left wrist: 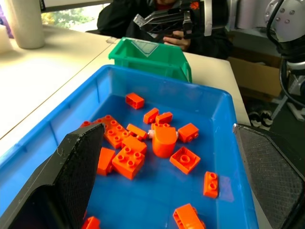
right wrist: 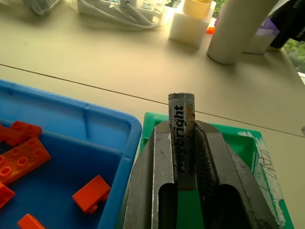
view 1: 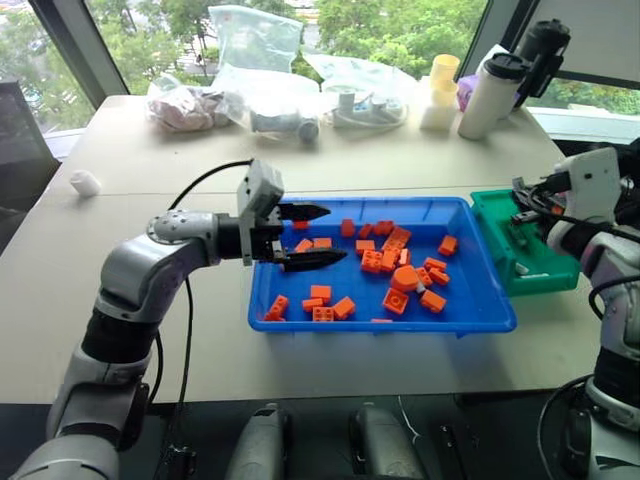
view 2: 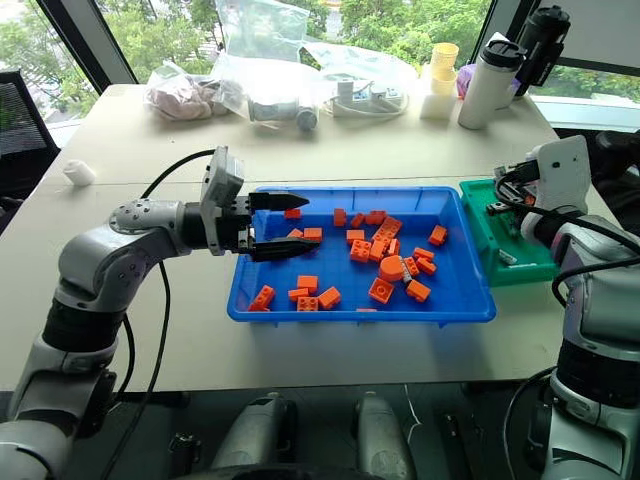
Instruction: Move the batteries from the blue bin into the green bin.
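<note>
The blue bin [view 1: 400, 326] sits mid-table with many orange bricks [view 1: 372, 260] scattered in it. Touching its right end is the smaller green bin [view 1: 500, 240]. My left gripper [view 1: 335, 234] points level to the right over the blue bin's left part, open, with nothing between its fingers [left wrist: 71, 176]. My right gripper [right wrist: 183, 125] is over the green bin's [right wrist: 238, 138] left part, shut on a grey-silver battery [right wrist: 181, 107] that sticks out past the fingertips. From the left wrist, that gripper [left wrist: 162, 21] hangs just beyond the green bin [left wrist: 152, 59].
Along the table's far edge lie clear plastic bags [view 1: 255, 70], a white flask [view 1: 490, 95], a black bottle [view 1: 540, 45] and a yellow cup [view 1: 442, 75]. A small white lump [view 1: 85, 182] rests at the left. A black cable [view 1: 200, 180] loops from my left arm.
</note>
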You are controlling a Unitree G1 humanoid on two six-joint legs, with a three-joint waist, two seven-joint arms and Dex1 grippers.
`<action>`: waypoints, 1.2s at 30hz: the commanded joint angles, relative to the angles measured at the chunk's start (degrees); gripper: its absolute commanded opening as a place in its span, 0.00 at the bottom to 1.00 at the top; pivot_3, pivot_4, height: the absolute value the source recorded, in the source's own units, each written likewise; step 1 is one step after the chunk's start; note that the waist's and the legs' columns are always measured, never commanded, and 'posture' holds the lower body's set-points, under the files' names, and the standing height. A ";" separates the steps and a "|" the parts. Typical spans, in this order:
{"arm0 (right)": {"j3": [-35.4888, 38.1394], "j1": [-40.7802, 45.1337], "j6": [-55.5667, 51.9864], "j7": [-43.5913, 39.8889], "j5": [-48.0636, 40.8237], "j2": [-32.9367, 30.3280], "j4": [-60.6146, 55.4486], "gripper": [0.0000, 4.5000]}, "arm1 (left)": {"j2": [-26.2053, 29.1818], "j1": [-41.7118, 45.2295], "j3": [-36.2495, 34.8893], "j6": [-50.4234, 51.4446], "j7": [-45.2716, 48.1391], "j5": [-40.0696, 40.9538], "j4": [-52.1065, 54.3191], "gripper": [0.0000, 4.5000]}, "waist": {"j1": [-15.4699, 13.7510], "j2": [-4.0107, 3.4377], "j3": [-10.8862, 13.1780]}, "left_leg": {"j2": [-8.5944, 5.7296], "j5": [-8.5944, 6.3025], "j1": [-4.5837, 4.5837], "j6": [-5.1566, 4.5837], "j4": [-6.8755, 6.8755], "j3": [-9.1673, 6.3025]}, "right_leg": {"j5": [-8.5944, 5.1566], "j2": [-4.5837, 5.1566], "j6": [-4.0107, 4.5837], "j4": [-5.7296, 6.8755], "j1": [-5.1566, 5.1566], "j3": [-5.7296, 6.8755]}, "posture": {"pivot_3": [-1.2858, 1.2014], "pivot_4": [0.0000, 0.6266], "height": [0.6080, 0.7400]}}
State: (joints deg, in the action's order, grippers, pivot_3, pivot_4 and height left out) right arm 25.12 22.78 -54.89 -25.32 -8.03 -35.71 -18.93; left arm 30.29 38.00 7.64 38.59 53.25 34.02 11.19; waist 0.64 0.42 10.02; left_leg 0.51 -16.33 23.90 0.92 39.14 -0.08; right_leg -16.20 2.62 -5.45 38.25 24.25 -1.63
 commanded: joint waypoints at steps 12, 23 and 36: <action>0.04 -1.79 -0.47 6.58 0.63 -2.12 4.45 0.74 | 1.46 1.99 6.31 -8.26 4.59 -11.94 -3.50 1.00 | 0.00 -0.02 -0.01 | 0.00 0.00 0.00 0.00 -0.01 0.00 | 0.00 0.00 0.00 -0.02 -0.02 -0.01 | 0.52 0.24 1.00; -2.92 4.01 -10.08 -3.88 -17.91 -1.07 -8.05 0.98 | 6.23 0.52 1.43 -5.67 10.68 -8.39 -3.20 1.00 | 0.68 -0.04 0.00 | 0.17 -0.01 -0.06 -0.01 -0.03 -0.01 | 0.00 -0.18 0.00 0.00 -0.01 -0.02 | 0.52 0.24 1.00; -20.45 -3.32 -9.87 -15.96 -21.87 -15.49 -10.33 0.98 | 10.58 -3.17 -2.07 -1.19 9.70 -6.18 0.94 1.00 | -0.95 -0.03 0.01 | -0.02 -0.04 0.02 -0.07 0.06 -0.12 | -0.01 0.03 0.00 -0.22 -0.19 0.06 | 0.52 0.24 1.00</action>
State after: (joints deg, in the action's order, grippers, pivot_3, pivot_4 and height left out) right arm 5.50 18.83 -65.78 -41.42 -29.91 -51.58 -28.81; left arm 40.82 34.41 7.48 37.28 63.58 26.91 9.89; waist -0.31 0.39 10.03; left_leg 0.52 -16.36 23.91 0.86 39.20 -0.20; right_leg -16.21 2.63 -5.45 38.05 24.06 -1.57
